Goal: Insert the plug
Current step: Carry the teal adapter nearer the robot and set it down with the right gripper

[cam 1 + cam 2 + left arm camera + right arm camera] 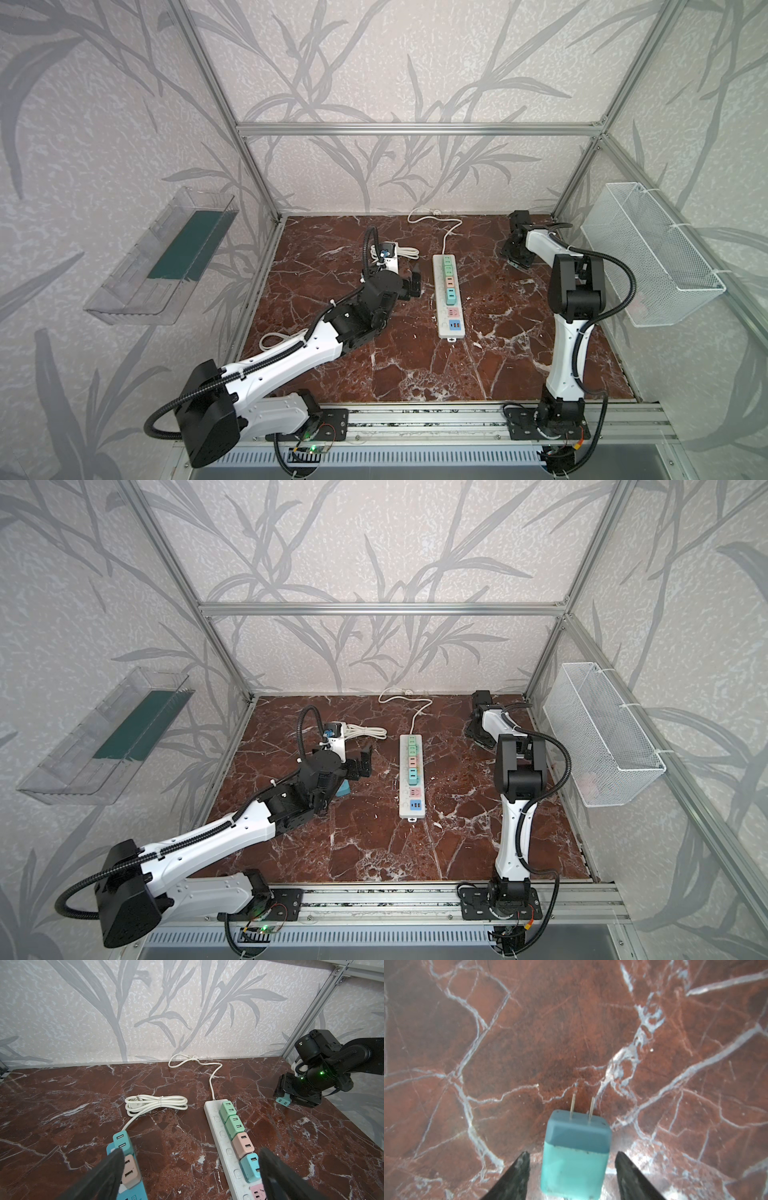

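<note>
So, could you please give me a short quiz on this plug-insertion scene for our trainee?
1. True or false: the right end effector already clamps the teal cube-shaped plug.
2. How many coloured cube adapters sit in the long white power strip?
3. The white wire-mesh basket is: A) on the marble table, B) hung on the right-hand wall, C) in the left end effector.
Key: 1 false, gaps show either side; 2 four: two green, one pink, one blue; 3 B.
</note>
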Motion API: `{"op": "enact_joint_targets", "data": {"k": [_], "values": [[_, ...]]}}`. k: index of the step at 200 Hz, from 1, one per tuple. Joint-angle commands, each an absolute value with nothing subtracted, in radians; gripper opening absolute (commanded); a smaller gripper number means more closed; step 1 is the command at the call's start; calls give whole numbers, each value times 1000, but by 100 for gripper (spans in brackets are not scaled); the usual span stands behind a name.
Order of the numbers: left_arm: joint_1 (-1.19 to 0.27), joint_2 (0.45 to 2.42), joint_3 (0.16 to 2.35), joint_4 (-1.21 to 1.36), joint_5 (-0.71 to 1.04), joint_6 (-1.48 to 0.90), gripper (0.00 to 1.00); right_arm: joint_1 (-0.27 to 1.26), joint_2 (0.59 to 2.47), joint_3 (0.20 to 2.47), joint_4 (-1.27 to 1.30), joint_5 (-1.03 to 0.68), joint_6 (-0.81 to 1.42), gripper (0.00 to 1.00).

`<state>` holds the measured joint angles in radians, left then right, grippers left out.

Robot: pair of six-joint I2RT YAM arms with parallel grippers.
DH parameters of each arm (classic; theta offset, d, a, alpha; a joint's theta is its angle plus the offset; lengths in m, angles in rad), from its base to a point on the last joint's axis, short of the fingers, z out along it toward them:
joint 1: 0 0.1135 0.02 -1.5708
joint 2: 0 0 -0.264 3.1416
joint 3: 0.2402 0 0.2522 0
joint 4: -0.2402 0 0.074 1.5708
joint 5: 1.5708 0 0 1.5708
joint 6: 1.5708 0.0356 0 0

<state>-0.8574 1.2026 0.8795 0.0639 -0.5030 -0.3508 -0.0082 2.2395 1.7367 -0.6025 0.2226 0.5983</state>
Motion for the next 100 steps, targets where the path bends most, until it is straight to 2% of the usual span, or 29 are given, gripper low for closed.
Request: {"op": "enact_joint_targets", "data": {"k": [1,35,68,100], "values": [[-854,1213,870,72,-513,-358,99,-15,2275,1781,-655,205,586,62],[-854,1213,872,73,-515,-356,99,-21,2282,1801,-677,182,574,55],[-854,1207,872,72,-516,-352,99,-26,2280,1794,-676,159,546,42],[-854,1198,873,73,-523,-345,99,-22,2233,1758,-665,148,514,36]]}}
